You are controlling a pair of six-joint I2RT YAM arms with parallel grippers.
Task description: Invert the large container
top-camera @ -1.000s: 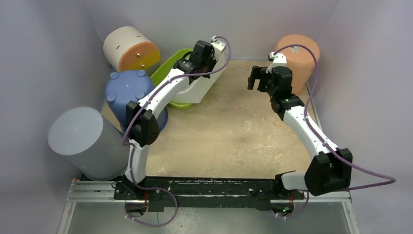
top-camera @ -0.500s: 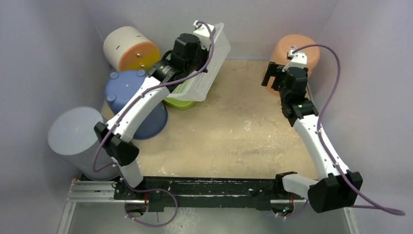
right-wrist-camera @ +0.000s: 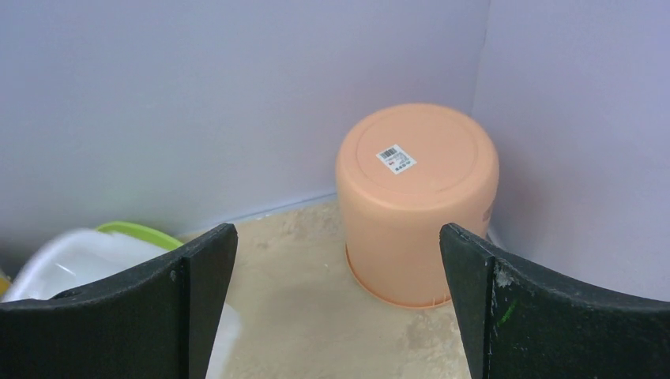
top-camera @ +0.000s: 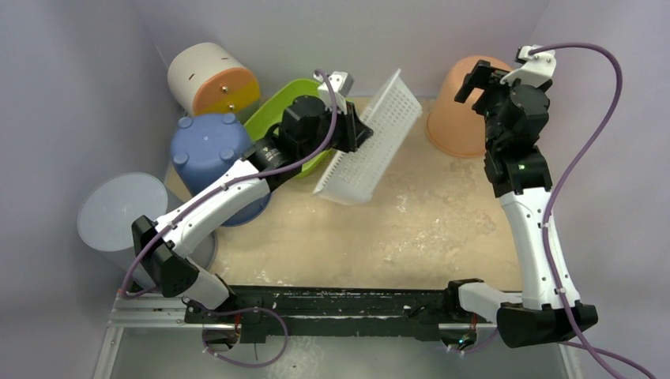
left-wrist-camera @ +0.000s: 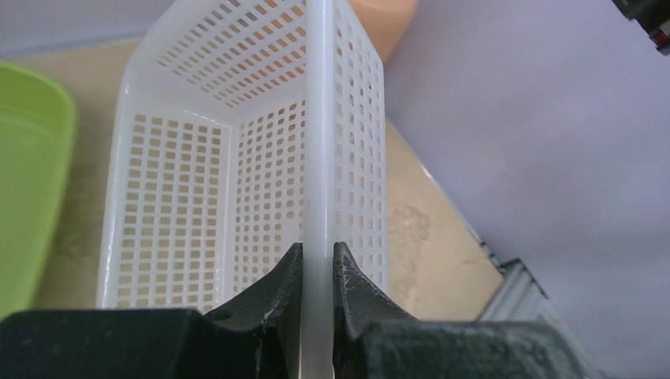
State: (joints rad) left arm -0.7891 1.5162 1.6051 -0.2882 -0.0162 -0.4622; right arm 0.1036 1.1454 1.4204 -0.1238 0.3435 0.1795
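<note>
The large container, a white perforated basket [top-camera: 371, 138], hangs tilted on its side above the back middle of the table. My left gripper [top-camera: 351, 126] is shut on its rim. In the left wrist view the rim [left-wrist-camera: 318, 158] runs straight up between the two black fingertips of that gripper [left-wrist-camera: 318, 260], and the basket's open inside [left-wrist-camera: 197, 181] faces the camera. My right gripper [top-camera: 478, 83] is raised at the back right, open and holding nothing. In the right wrist view this gripper [right-wrist-camera: 338, 229] looks down at an upturned orange bucket [right-wrist-camera: 415, 189].
A green tub [top-camera: 276, 110] lies behind the left arm. An upturned blue bucket [top-camera: 207, 146], a grey cylinder [top-camera: 122, 217] and a white and orange drum [top-camera: 209, 79] crowd the left side. The orange bucket [top-camera: 454, 118] stands in the back right corner by the walls.
The left arm lifted the basket away from the green tub, carried it right and tipped it onto its side. The right arm rose and swung toward the back right corner.
</note>
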